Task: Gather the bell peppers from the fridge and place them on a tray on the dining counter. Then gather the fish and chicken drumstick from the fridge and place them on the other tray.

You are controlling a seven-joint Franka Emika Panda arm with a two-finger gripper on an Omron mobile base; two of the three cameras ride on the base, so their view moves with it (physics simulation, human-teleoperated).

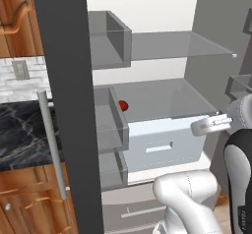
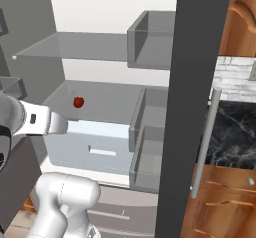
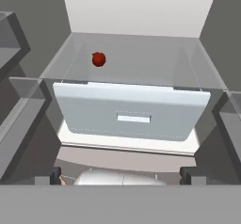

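A small red bell pepper (image 3: 98,59) rests on the middle glass shelf (image 3: 155,63) of the open fridge, toward its back left; it also shows as bell pepper (image 1: 123,105) and bell pepper (image 2: 78,102). My gripper (image 3: 120,175) hangs in front of the fridge, above the shelf's level and short of it, well apart from the pepper. Its jaws are open wide with nothing between them. Two dark fingertips show at the lower left and lower right of the hand view. The fish, the chicken drumstick, the trays and the dining counter are out of view.
A white drawer (image 3: 131,112) with a slot handle sits under the glass shelf. An upper glass shelf (image 1: 172,46) is bare. Grey door bins (image 1: 110,125) flank the opening. The dark fridge door (image 1: 64,105) stands open beside a black marble counter (image 1: 19,134).
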